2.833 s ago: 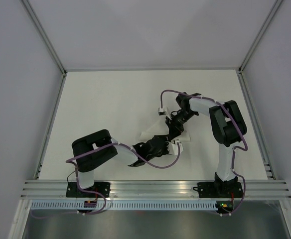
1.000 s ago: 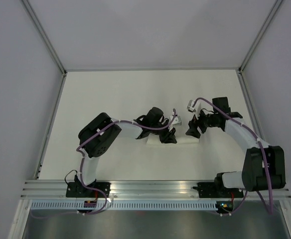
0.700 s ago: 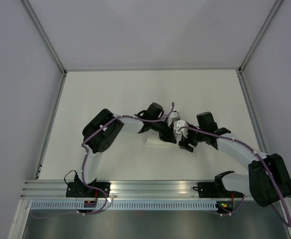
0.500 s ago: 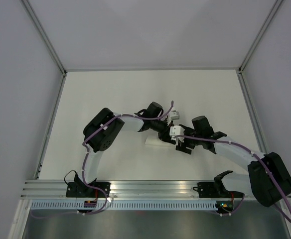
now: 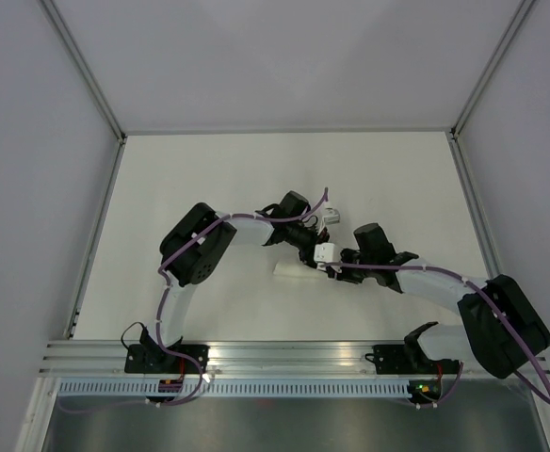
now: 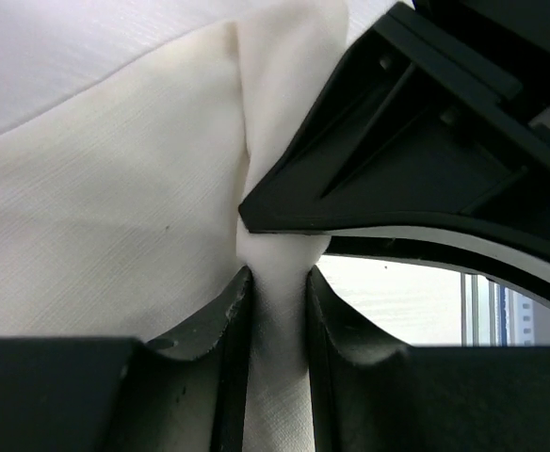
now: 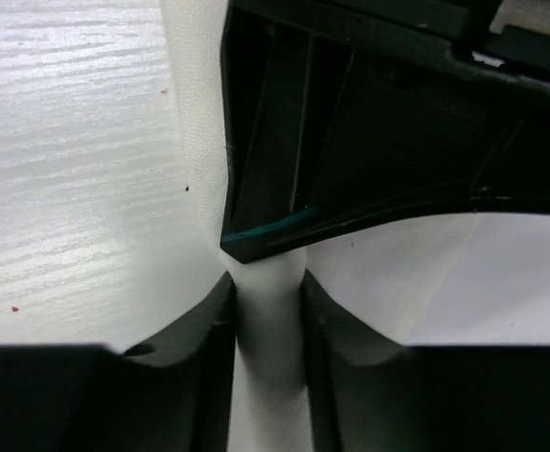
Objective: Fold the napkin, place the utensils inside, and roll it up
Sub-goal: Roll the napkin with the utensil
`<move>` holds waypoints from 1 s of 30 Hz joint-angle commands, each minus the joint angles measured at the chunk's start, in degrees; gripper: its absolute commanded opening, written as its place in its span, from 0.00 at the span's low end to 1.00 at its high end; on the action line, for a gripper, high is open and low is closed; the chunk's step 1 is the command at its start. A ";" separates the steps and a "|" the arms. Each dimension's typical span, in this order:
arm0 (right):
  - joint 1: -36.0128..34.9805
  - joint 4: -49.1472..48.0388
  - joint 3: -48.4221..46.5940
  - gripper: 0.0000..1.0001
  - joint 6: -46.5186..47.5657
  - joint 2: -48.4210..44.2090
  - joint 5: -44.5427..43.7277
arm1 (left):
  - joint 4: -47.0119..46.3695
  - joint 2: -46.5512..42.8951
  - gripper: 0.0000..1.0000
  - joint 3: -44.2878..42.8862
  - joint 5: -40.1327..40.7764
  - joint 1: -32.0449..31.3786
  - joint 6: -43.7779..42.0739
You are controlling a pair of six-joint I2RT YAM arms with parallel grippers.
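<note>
The left gripper (image 6: 277, 282) is nearly closed, pinching a fold of the napkin (image 6: 115, 207). The white cloth lies bunched into a narrow strip mid-table (image 5: 209, 179). The right gripper (image 7: 267, 282) nips another fold, its jaws just as narrow.

You've got the right gripper (image 7: 267, 287) clamped on a raised fold of the napkin (image 7: 198, 141), the left gripper (image 7: 249, 212) just beyond, teal marking along its lower edge.

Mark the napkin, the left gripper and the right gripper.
napkin (image 6: 105, 207): left wrist view, flat cloth beside the pinch.
left gripper (image 6: 277, 282): left wrist view, gap between fingertips, pinching cloth.
right gripper (image 7: 266, 287): right wrist view, gap between fingertips, pinching cloth.
</note>
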State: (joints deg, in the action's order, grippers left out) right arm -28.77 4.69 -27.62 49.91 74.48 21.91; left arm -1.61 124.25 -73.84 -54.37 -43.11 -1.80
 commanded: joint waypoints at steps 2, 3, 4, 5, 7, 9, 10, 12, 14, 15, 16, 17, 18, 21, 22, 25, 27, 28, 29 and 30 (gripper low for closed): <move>-0.14 -2.14 -0.33 0.23 -0.78 1.89 -1.43 | 8.56 3.55 0.19 2.21 6.90 -0.22 3.90; -0.23 -1.44 -0.86 0.15 -0.87 2.25 -1.43 | 7.94 2.94 0.26 2.56 7.34 -0.22 4.35; -0.06 -1.00 -1.12 0.13 -0.95 3.12 -1.52 | 7.06 1.37 0.29 3.35 7.78 -0.13 4.79; -0.05 -0.04 -1.47 0.10 -0.96 3.48 -1.52 | 5.49 0.48 0.34 3.79 7.70 0.04 5.49; 0.12 1.28 -2.61 0.08 -0.78 4.79 -0.74 | 3.90 -1.45 0.38 4.67 8.14 0.48 6.19; 0.91 4.17 -4.45 0.06 -0.52 5.59 0.75 | 2.93 -3.74 0.41 4.76 7.96 0.84 6.72; 1.44 5.32 -5.16 0.06 -0.34 6.72 2.42 | 2.92 -4.36 0.42 4.67 8.40 1.36 6.99; 3.37 8.47 -7.52 0.05 0.36 8.04 4.10 | 2.58 -6.64 0.45 4.85 9.37 1.80 7.34; 5.47 12.16 -9.46 0.04 0.98 10.50 7.07 | 1.96 -9.01 0.55 5.29 10.42 2.42 7.69; 6.35 13.40 -11.56 0.04 1.76 11.38 7.96 | 0.22 -9.89 0.55 5.55 10.77 2.59 7.87; 7.41 14.72 -12.63 0.04 2.12 13.31 8.84 | -0.50 -10.68 0.55 6.34 11.21 3.03 8.39; 7.94 17.35 -13.77 0.05 2.38 14.46 9.89 | -1.11 -12.34 0.56 6.87 11.91 3.30 8.74; 8.29 18.76 -16.13 0.04 2.99 16.64 10.51 | -2.68 -13.14 0.56 8.00 12.88 3.47 8.92; 9.35 24.30 -20.79 0.04 4.57 21.04 12.45 | -7.68 -17.09 0.56 12.12 17.18 4.70 9.89; 9.79 25.71 -21.94 0.04 4.93 22.19 12.71 | -9.45 -18.41 0.56 13.62 19.54 4.79 10.15; 10.58 32.46 -26.78 0.04 6.07 27.11 14.29 | -16.39 -23.42 0.56 19.86 24.99 4.88 9.89; 11.19 34.68 -30.29 0.04 6.51 30.70 15.17 | -20.17 -25.88 0.57 24.59 28.16 4.88 9.89; 11.63 35.82 -31.43 0.04 6.78 31.86 15.27 | -23.67 -27.90 0.58 26.19 29.48 4.79 9.54; 11.64 37.74 -33.36 0.04 6.95 33.00 15.27 | -26.23 -29.05 0.60 27.77 29.84 4.88 9.45; 11.72 38.55 -34.25 0.04 7.04 34.93 15.44 | -28.26 -30.02 0.62 30.83 30.11 4.79 9.45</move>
State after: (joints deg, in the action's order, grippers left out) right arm -17.72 36.29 -60.07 54.06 103.66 39.51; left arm -18.00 98.19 -47.86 -29.34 -38.13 6.11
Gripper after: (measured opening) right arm 0.302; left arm 0.601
